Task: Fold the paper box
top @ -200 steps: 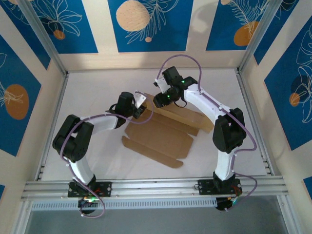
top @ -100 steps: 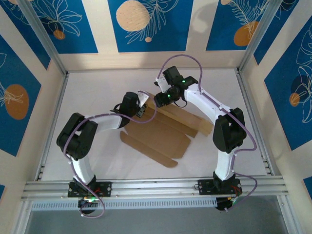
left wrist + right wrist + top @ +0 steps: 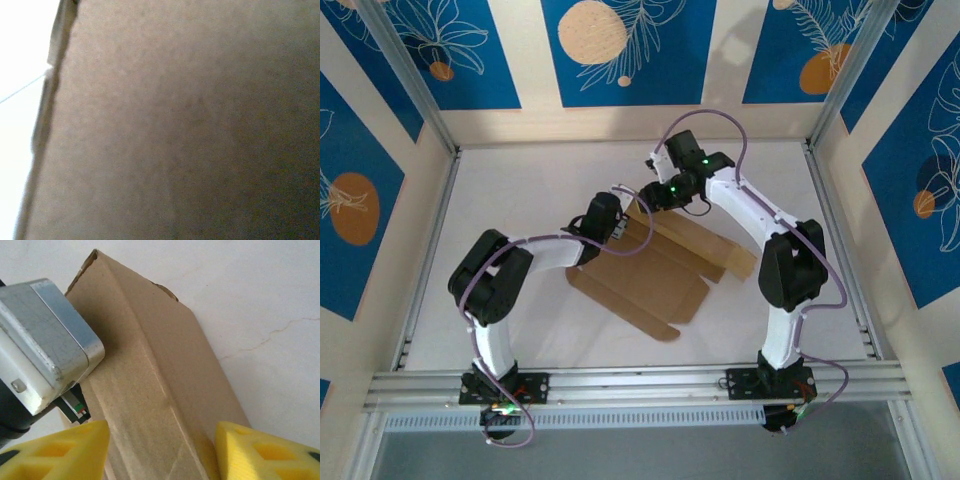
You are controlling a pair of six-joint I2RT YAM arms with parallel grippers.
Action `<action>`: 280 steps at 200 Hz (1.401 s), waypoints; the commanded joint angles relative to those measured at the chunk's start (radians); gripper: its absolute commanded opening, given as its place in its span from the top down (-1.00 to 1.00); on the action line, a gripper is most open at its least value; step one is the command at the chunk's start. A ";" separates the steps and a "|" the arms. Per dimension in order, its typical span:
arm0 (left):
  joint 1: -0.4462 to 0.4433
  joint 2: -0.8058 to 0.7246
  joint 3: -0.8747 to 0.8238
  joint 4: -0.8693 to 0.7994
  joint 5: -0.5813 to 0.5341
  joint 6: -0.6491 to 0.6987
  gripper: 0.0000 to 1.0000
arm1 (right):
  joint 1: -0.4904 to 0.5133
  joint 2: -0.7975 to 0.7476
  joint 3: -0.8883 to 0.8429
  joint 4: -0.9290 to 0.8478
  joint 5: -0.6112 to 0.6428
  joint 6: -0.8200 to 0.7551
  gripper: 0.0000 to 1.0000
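Left gripper (image 3: pixel 607 217): in the top view it sits over the 11 o'clock corner of the paper box (image 3: pixel 642 282). Its wrist camera looks onto brown cardboard at very close range. Finger state cannot be told; the fingers are hidden.
Box location: middle of the white table (image 3: pixel 520 195). The main panel lies flat, with its long axis running from 10 o'clock to 4 o'clock. A narrow side flap lies along the 7 o'clock edge. The far panels, toward 1 o'clock, rise in a creased ridge.
Silver housing (image 3: pixel 50 347): at 9 o'clock in the right wrist view, close against the ridge. Contact cannot be confirmed. Judged to belong to the left arm.
Right gripper (image 3: pixel 159 450): at the box's 12 o'clock edge, jaws spread wide. The yellow fingertips (image 3: pixel 75 445) stand on either side of the ridge and grip nothing.
Handling (judgement): light, thin board. It is stiff across the panels and yields at the scored creases. Raised flaps are likely to spring back, and the sheet is likely to slide on the smooth table. Tabs and edges crush under a hard pinch.
Hold points (judgement): pinch a flap at its free edge near mid-length, clear of the tabs. Press the main panel down with the other arm.
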 commanded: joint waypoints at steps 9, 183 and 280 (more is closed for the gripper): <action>0.006 -0.040 -0.026 -0.008 -0.143 -0.031 1.00 | -0.027 -0.093 0.038 -0.074 0.019 0.096 -0.32; 0.005 -0.234 -0.133 -0.337 -0.132 -0.314 1.00 | -0.267 -0.371 -0.297 -0.041 -0.188 0.381 -0.60; 0.003 -0.239 -0.167 -0.301 -0.127 -0.317 1.00 | -0.323 -0.289 -0.422 0.222 -0.404 0.493 -0.48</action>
